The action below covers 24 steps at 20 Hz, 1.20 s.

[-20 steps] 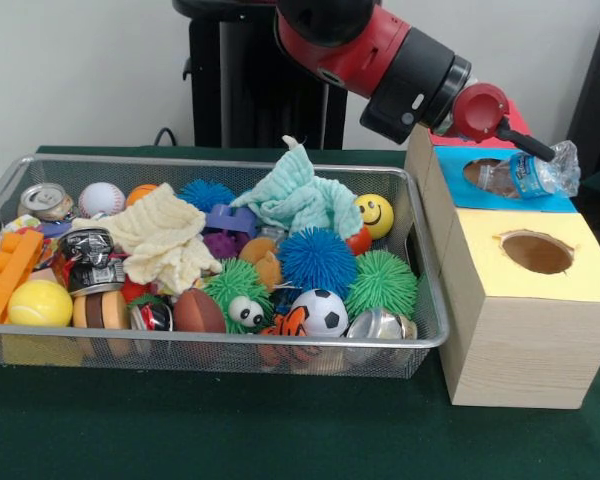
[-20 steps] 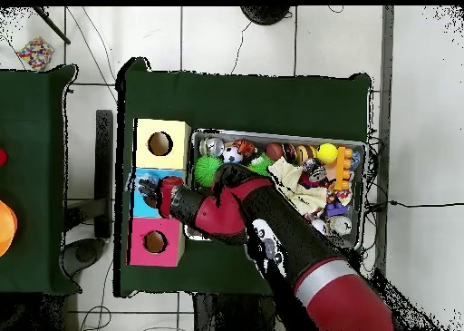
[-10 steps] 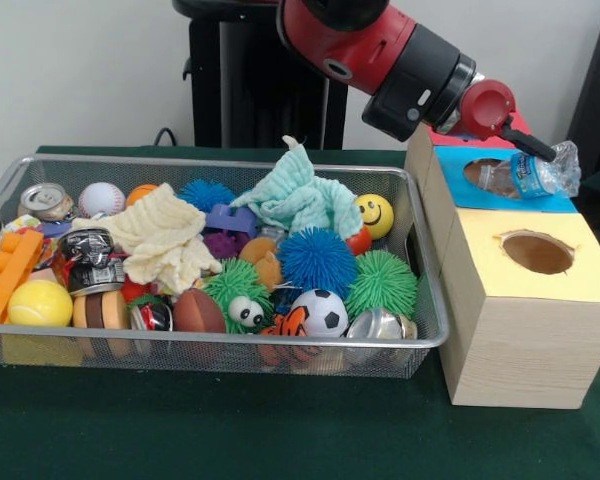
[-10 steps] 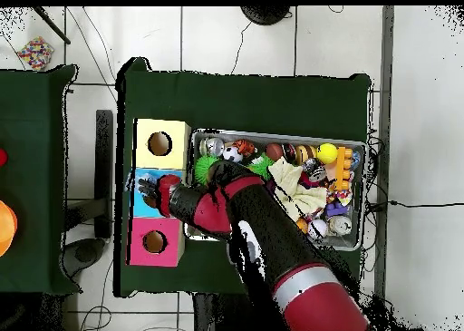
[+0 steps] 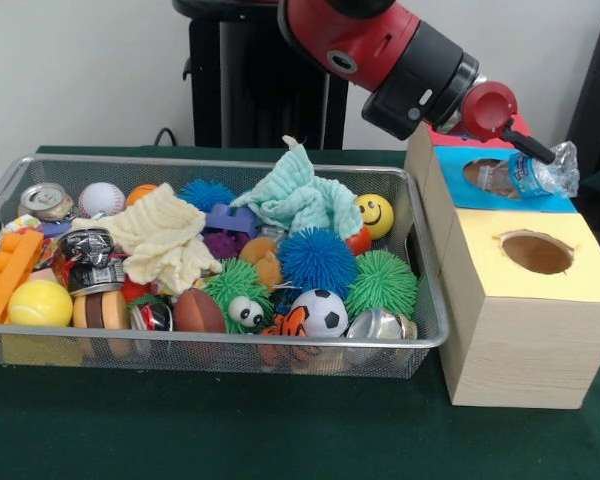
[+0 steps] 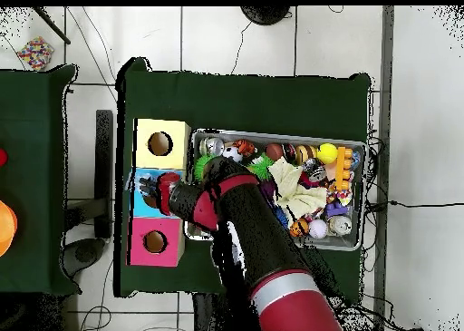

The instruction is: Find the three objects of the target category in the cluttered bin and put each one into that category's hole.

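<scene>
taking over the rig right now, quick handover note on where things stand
Tool: over the blue box; open or shut cannot be told.
Plastic bottle: lies on its side across the blue box's hole, not yet dropped in.
Bin: crushed cans remain at its left, one at the far corner, one beside the cream cloth.
Left: get the bottle through the hole, then search the bin for the rest.

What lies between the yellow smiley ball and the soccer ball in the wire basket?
A blue spiky ball lies between the yellow smiley ball and the soccer ball; the front view shows it.
</scene>
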### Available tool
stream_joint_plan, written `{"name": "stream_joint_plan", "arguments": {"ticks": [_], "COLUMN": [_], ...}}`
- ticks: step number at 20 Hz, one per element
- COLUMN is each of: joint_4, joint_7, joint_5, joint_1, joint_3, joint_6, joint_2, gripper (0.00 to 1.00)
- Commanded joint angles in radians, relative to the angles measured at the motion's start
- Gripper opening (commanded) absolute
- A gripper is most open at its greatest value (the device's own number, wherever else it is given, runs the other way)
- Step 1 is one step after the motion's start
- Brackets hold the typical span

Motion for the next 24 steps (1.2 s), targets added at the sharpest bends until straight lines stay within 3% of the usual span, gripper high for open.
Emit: {"name": "stream_joint_plan", "arguments": {"ticks": [1, 17, 24], "joint_4": [-0.081, -0.138, -0.174], "joint_7": [0.254, 0.313, 0.428], "joint_5": [-0.137, -0.128, -0.203], "joint_1": [0.042, 0.135, 0.214], "joint_3": [-0.149, -0.267, -0.336], "joint_6": [0.216, 0.160, 0.123], "joint_2": [0.142, 0.174, 0.206], "gripper": [0.00, 0.00, 0.00]}}
